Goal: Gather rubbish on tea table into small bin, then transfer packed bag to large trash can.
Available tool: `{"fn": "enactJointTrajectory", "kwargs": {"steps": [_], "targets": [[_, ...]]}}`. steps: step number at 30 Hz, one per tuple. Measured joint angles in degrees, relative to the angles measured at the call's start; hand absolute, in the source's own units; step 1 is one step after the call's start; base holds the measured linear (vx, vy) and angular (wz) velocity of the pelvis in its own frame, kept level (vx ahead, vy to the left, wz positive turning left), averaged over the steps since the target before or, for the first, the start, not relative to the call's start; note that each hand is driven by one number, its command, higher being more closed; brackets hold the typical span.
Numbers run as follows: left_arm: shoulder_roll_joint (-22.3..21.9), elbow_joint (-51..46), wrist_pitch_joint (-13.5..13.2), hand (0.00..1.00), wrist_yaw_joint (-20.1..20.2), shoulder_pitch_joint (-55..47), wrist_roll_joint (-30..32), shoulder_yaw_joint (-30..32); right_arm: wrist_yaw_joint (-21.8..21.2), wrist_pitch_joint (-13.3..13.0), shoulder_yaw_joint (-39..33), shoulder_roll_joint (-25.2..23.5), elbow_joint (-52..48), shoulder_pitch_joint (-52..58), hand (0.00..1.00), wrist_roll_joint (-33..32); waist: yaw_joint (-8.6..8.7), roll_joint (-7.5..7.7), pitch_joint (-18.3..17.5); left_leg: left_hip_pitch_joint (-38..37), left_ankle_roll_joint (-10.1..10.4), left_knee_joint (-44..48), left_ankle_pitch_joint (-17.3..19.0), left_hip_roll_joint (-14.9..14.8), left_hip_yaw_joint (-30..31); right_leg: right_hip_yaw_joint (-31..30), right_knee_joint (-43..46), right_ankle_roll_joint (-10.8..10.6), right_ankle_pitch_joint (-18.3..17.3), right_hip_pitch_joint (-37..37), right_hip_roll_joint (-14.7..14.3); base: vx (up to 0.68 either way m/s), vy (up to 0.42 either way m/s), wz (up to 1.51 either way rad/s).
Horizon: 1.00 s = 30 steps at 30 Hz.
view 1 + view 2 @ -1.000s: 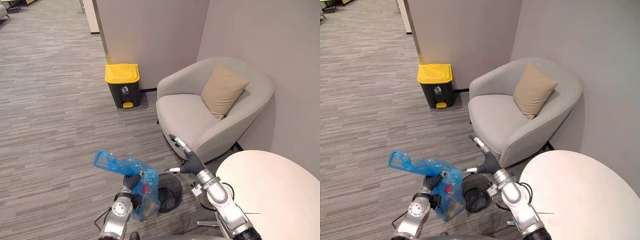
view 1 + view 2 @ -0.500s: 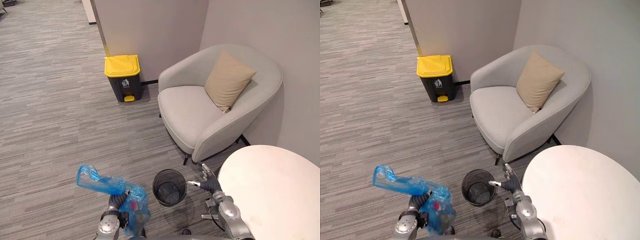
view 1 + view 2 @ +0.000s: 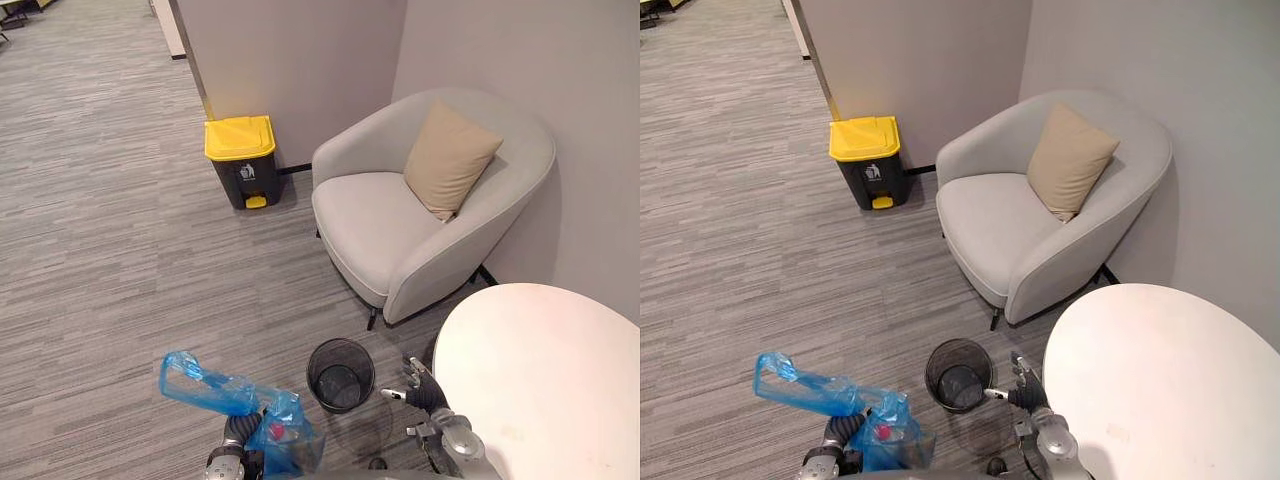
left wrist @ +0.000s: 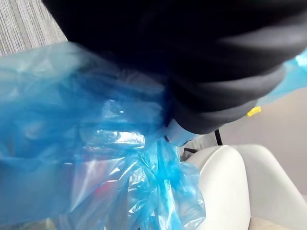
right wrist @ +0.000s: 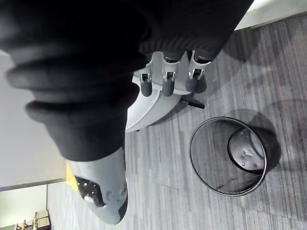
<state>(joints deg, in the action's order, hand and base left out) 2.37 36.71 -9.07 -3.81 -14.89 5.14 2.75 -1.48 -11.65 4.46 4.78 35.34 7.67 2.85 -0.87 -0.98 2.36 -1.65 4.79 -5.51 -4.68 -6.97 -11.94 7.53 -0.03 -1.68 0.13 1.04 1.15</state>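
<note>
Blue bag point(image 3: 213, 384) hides left robot hand point(image 3: 239, 433) (grip unclear); right robot hand point(image 5: 164, 73) — wide.

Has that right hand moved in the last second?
Yes. The right hand has pulled back toward the robot: earlier it reached past the small bin toward the armchair; now it sits beside the bin, by the round table.

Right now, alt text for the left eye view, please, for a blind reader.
A packed blue plastic bag hangs at the robot's left hand beside a small black mesh bin, the open right hand by a round white table. Across the grey carpet stand a yellow-lidded trash can and a grey armchair.
</note>
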Motion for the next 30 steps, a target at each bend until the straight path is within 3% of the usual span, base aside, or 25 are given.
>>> {"fn": "enactJointTrajectory", "kwargs": {"steps": [5,8,10,11,12,13,15,16,17,19,22,23,25,27,30], "targets": [[0.0,0.0,0.0,1.00,0.0,0.3,0.0,0.0,0.4,1.0,1.7,0.3,2.0,-3.8,0.00,2.2,0.11,-0.54,1.1,-0.3,-0.5,0.1,0.1,0.4,-3.8,-4.0,5.5,0.1,-0.7,4.1,-0.1,0.00,0.019,-0.44],[0.1,0.0,0.0,1.00,-0.1,3.0,-0.5,-0.1,0.8,1.1,4.9,0.6,2.1,-7.1,0.00,4.3,0.16,0.72,3.9,0.5,-1.5,4.2,1.8,1.6,-4.9,-5.1,15.7,-0.4,-4.5,8.5,1.9,-0.09,0.021,-0.18],[0.2,-0.4,0.0,1.00,-0.2,4.8,-0.6,-0.1,1.3,1.1,6.9,0.8,2.1,-8.3,0.00,4.7,0.10,1.33,4.2,2.5,-2.4,8.1,3.5,2.2,-4.5,-5.9,17.0,-0.7,-5.0,9.4,3.0,-0.12,0.037,0.06],[0.1,-0.5,0.0,1.00,-0.2,4.7,-0.6,0.1,1.3,1.1,7.1,0.8,2.1,-8.6,0.00,4.7,-0.09,0.88,4.1,3.5,-3.0,8.1,3.9,1.2,-4.4,-5.8,17.1,-1.1,-5.1,9.3,2.6,-0.13,0.029,0.14],[0.1,-1.1,-0.1,1.00,-0.4,4.8,-0.6,0.2,1.4,1.1,7.5,0.7,2.1,-9.2,0.00,4.7,0.26,0.88,4.2,4.6,-3.2,8.8,3.7,1.0,-4.6,-6.0,23.9,-1.4,-8.3,11.5,3.6,-0.09,-0.047,0.37],[0.8,-2.1,-0.1,1.00,-0.6,4.8,-0.6,0.1,1.3,1.2,8.2,-0.2,2.1,-9.4,0.00,5.0,0.26,2.27,4.1,5.8,-3.3,10.5,3.7,2.1,-3.6,-5.8,34.8,-2.8,-13.0,13.1,5.2,-0.11,-0.076,0.45],[1.3,-3.6,-0.1,1.00,-1.4,4.5,-0.7,0.3,1.3,1.2,9.3,-0.2,2.1,-10.3,0.00,5.1,-0.29,4.40,3.5,8.4,-2.8,13.3,3.7,2.6,-3.2,-5.9,32.7,-2.7,-15.5,12.7,5.8,-0.08,-0.100,0.31],[0.7,-3.9,-0.1,1.00,-1.6,4.5,-1.1,0.7,1.3,1.3,9.7,0.1,2.1,-11.4,0.00,5.0,-0.45,2.96,3.6,10.8,-2.4,14.3,3.4,1.7,-2.1,-5.4,27.7,0.1,-15.0,11.7,4.0,-0.15,-0.054,0.07],[-0.5,-4.7,-0.2,1.00,-1.6,4.0,-1.2,0.6,1.4,1.4,9.7,0.6,2.1,-12.8,0.00,5.0,-0.80,0.70,4.2,12.0,-1.3,13.2,2.9,-0.2,-0.8,-4.6,22.4,0.5,-11.5,11.0,1.6,-0.17,-0.033,-0.05],[-1.1,-5.2,-0.2,1.00,-1.6,3.6,-2.3,0.6,1.8,1.4,9.7,0.7,2.0,-13.2,0.00,5.0,-1.44,-0.28,5.6,12.5,-0.6,12.0,0.8,-1.3,0.5,-4.1,20.1,1.4,-9.4,10.9,0.0,-0.17,-0.037,-0.02],[-1.7,-6.0,-0.2,1.00,-1.6,3.3,-3.1,-0.3,2.6,1.8,10.0,0.6,2.0,-11.6,0.00,5.0,-0.14,-1.49,6.5,14.4,1.9,9.5,-2.1,-2.2,3.5,0.0,19.3,2.9,-8.1,11.4,-0.8,-0.14,-0.077,0.50],[-1.7,-6.3,-0.2,1.00,-1.5,3.1,-3.1,-0.5,2.7,1.9,9.6,0.2,1.9,-11.2,0.00,5.0,0.36,-1.66,6.5,14.5,3.0,7.4,-0.8,-2.1,3.9,1.7,17.8,3.7,-7.2,11.2,-0.4,-0.17,-0.096,0.85],[-1.7,-7.8,-0.2,1.00,-1.3,3.4,-3.1,-0.8,3.0,1.9,9.1,-0.1,1.5,-10.9,0.00,5.1,0.14,0.02,7.4,16.8,0.3,15.3,0.8,-1.8,-0.7,4.1,16.2,4.7,-5.8,11.6,2.4,-0.12,-0.064,0.86],[-1.7,-8.1,-0.2,1.00,-1.2,2.4,-3.0,-1.0,3.1,1.9,9.0,-0.1,1.5,-9.6,0.00,5.9,0.39,-0.02,7.4,15.0,-2.3,25.4,5.5,-3.3,-5.2,7.2,15.1,4.5,-5.3,10.8,4.5,-0.10,-0.026,0.88],[-1.6,-7.8,-0.2,1.00,-1.2,2.5,-2.9,-1.0,3.0,1.9,8.7,-0.2,1.6,-8.7,0.00,6.3,0.31,-0.96,7.2,8.3,-1.0,22.3,10.4,-4.6,-9.1,10.1,12.7,2.9,-3.9,9.9,4.8,-0.06,0.095,0.63]]}}
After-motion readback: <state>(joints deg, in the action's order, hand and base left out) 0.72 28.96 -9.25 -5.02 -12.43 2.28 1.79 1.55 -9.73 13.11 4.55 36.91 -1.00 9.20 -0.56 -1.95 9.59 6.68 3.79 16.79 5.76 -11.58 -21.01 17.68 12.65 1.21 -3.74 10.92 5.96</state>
